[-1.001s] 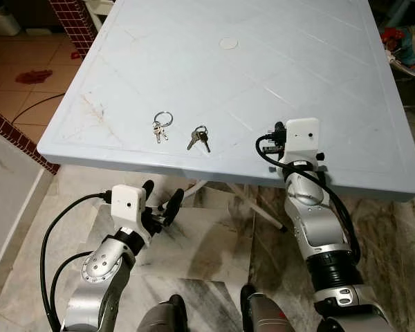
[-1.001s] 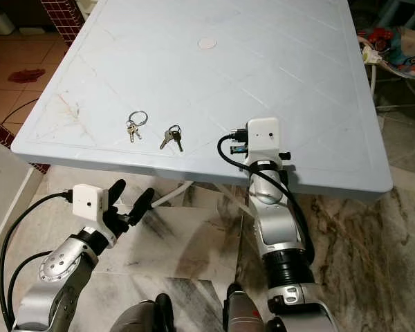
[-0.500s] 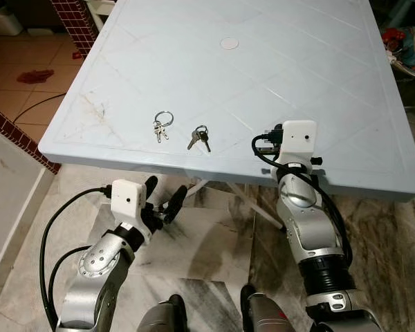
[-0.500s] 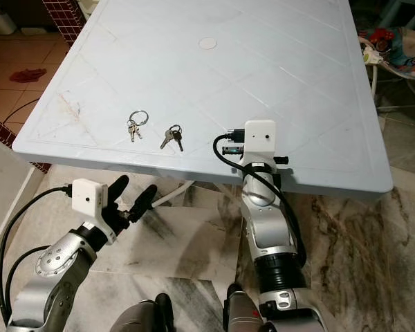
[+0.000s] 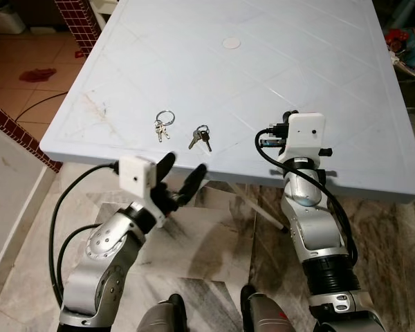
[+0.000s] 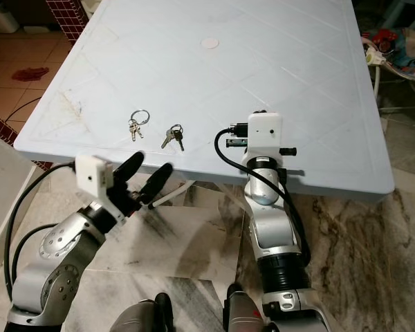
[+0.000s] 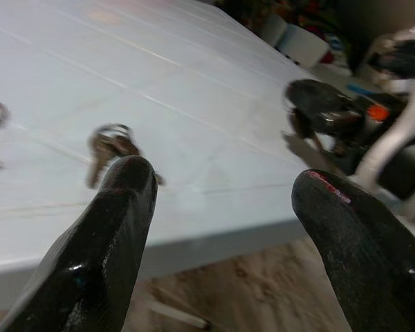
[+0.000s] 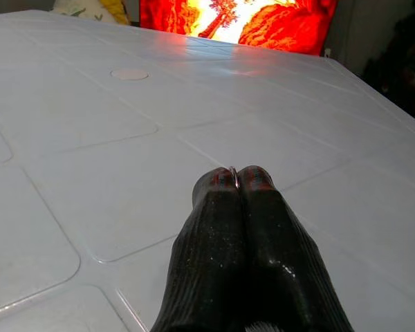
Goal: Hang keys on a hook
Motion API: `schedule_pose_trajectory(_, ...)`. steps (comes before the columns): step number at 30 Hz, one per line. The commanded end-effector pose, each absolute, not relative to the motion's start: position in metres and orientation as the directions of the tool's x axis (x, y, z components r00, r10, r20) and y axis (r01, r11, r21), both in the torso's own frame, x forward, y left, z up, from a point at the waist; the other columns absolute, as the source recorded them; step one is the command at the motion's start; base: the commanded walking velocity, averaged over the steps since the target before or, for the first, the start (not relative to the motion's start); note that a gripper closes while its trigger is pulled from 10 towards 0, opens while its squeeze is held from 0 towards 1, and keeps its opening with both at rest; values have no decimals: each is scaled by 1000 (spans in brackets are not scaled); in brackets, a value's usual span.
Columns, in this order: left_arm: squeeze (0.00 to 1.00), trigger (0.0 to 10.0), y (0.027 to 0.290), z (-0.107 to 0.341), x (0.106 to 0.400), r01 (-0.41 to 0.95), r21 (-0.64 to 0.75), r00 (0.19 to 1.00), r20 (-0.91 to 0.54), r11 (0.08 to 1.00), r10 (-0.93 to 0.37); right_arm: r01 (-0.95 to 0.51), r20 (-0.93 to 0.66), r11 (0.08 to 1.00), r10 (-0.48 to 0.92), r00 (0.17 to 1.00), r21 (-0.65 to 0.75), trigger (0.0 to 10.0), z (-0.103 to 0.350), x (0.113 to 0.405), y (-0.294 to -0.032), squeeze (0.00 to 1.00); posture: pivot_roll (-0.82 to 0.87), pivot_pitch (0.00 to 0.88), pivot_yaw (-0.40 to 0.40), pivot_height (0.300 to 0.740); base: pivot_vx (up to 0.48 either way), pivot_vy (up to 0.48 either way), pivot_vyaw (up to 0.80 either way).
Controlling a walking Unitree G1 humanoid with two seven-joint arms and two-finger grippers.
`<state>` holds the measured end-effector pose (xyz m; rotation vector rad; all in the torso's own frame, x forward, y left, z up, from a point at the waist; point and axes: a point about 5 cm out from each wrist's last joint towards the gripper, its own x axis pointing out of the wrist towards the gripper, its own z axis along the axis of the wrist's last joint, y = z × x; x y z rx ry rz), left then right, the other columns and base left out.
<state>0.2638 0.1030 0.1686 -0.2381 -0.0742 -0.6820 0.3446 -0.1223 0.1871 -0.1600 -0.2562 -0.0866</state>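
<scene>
Two bunches of keys lay side by side near the front edge of the pale blue counter. The left claw was open just before that edge, near the keys. The right claw was closed on a ring of keys, over the counter to their right.

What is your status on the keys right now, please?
Left hand open, at table edge, aimed at dark key bunch. Right hand shut, over the table, holding keys by their ring. Second key bunch alongside. No hook seen.
</scene>
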Motion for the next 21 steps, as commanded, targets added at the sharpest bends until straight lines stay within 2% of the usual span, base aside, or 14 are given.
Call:
schedule_pose_trajectory(1,0,10000,102,171,261,648,-185,761,142,739,-633,99,306,980,-42,951,-174,0,192,340,-118,0,18,268,91,740,0,0,0)
schedule_pose_trajectory(7,0,10000,105,169,263,620,-197,784,122,759,-609,87,433,952,51,900,-293,0,208,331,-109,0,14,264,90,740,0,0,0)
schedule_pose_trajectory(12,0,10000,111,160,265,583,-192,811,96,789,-576,46,467,935,133,874,-352,0,212,326,-99,0,9,257,85,740,0,0,0)
schedule_pose_trajectory(13,0,10000,111,159,265,576,-194,816,96,794,-570,35,471,930,154,869,-367,314,213,325,-96,0,8,253,83,740,0,0,0)
schedule_pose_trajectory(14,0,10000,112,159,266,566,-199,824,97,800,-558,19,475,923,180,861,-385,3137,214,324,-93,0,7,252,81,740,0,0,0)
schedule_pose_trajectory(15,0,10000,113,158,267,556,-199,831,96,807,-549,9,477,915,201,855,-402,10000,214,323,-90,0,7,248,79,740,0,0,0)
schedule_pose_trajectory(21,0,10000,112,153,269,540,-201,841,89,817,-534,-21,441,903,230,868,-429,10000,206,322,-91,0,3,238,73,740,0,0,0)
